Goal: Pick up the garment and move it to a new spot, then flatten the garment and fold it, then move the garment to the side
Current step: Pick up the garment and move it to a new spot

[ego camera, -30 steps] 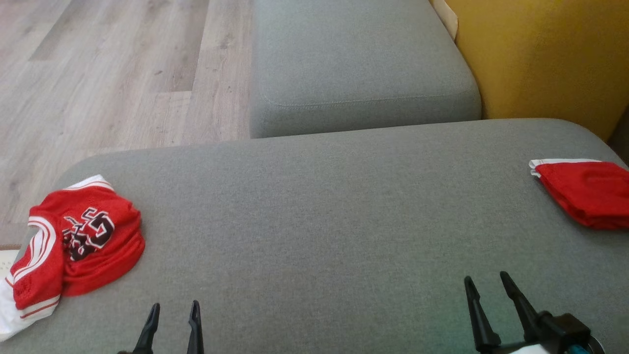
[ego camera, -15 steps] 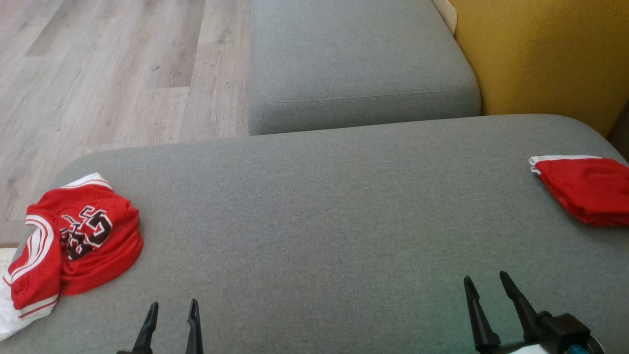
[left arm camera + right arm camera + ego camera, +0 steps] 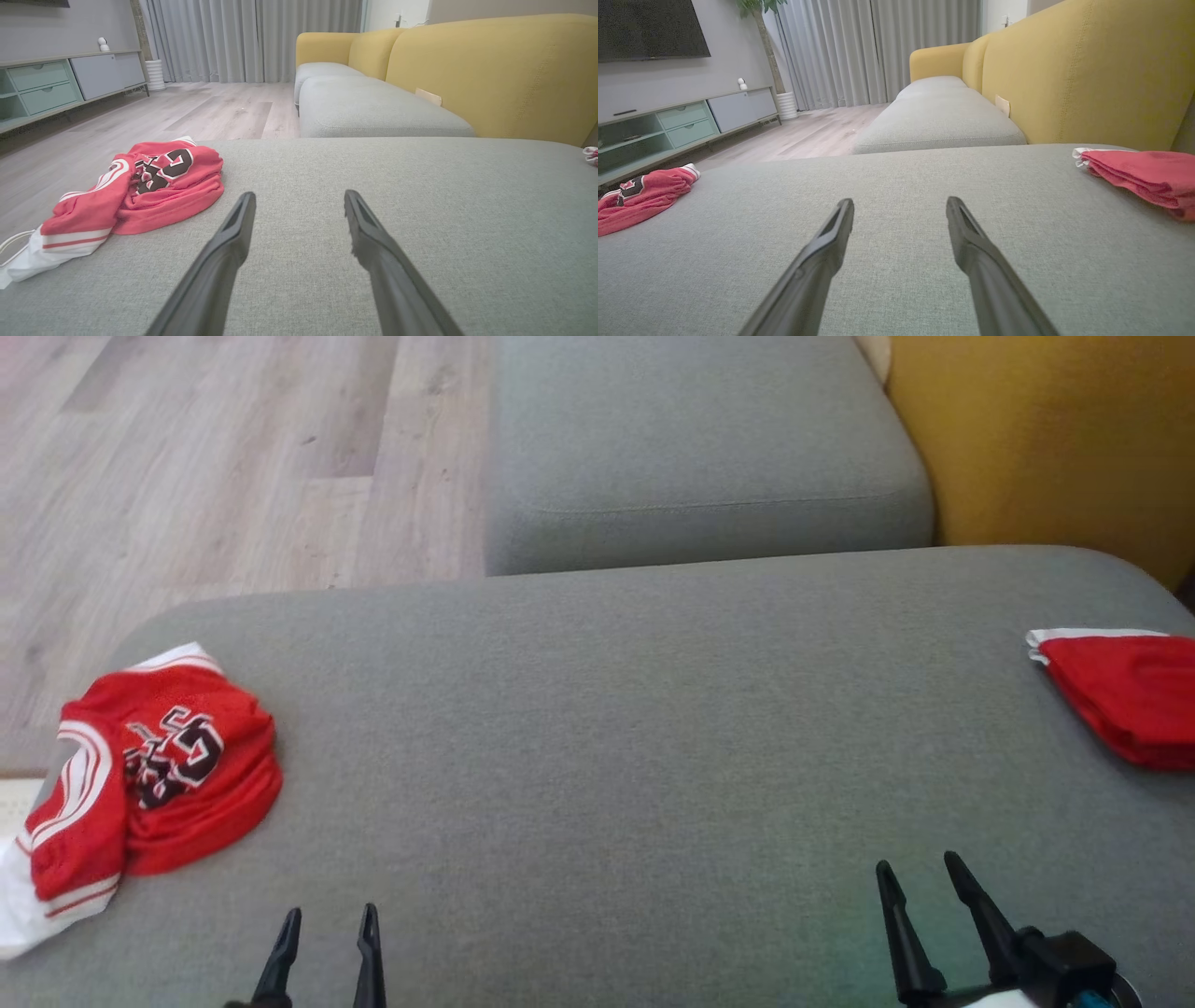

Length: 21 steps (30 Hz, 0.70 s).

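A crumpled red garment (image 3: pixel 149 775) with white trim and dark lettering lies at the left edge of the grey cushion (image 3: pixel 607 728); the left wrist view has the garment (image 3: pixel 140 191) at left, the right wrist view has the garment (image 3: pixel 640 196) at far left. A folded red garment (image 3: pixel 1130 695) rests at the cushion's right edge, also the folded garment (image 3: pixel 1143 175). My left gripper (image 3: pixel 327 919) hovers open at the near edge, right of the crumpled garment, holding nothing; its fingers (image 3: pixel 233 233) are spread. My right gripper (image 3: pixel 920 873) is open and empty at the lower right.
A second grey seat cushion (image 3: pixel 700 439) lies beyond, with the yellow sofa back (image 3: pixel 1055 429) on the right. Wooden floor (image 3: pixel 215 467) spreads to the left. A TV cabinet (image 3: pixel 672 126) and curtains (image 3: pixel 859 51) stand across the room.
The whole head picture has shifted a little, so the camera moved. Both grippers stay open in place and both garments lie as before.
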Available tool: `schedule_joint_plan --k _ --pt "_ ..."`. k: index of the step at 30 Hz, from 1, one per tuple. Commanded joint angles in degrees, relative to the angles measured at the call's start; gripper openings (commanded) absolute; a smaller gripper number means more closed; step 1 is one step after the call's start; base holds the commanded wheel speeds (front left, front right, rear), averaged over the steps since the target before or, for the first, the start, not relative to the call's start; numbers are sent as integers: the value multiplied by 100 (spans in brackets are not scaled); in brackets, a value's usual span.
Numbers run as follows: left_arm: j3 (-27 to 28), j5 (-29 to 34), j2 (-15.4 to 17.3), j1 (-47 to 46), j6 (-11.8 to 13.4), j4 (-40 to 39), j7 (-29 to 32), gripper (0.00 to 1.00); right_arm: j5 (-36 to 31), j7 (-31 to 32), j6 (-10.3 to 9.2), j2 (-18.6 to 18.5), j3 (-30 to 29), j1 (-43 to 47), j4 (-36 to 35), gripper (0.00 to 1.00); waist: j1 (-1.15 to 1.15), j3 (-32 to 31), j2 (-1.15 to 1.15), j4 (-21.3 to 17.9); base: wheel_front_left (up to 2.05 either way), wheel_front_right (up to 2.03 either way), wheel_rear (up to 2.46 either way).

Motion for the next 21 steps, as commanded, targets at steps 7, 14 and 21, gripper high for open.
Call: schedule_joint_plan --k 7,14,21 --pt "246 82 -11 -315 -41 -269 -34 100 -5 -63 -5 13 125 -203 -196 100 0 112 0 414 0 0 0" --pt "295 114 -11 -391 -36 -431 -34 100 -17 -63 -5 38 162 -206 -199 100 0 301 0 1211 0 0 0" --pt "474 178 -5 -444 -63 -661 -34 100 39 -63 -5 -47 120 -290 -220 100 0 531 0 2108 0 0 0"
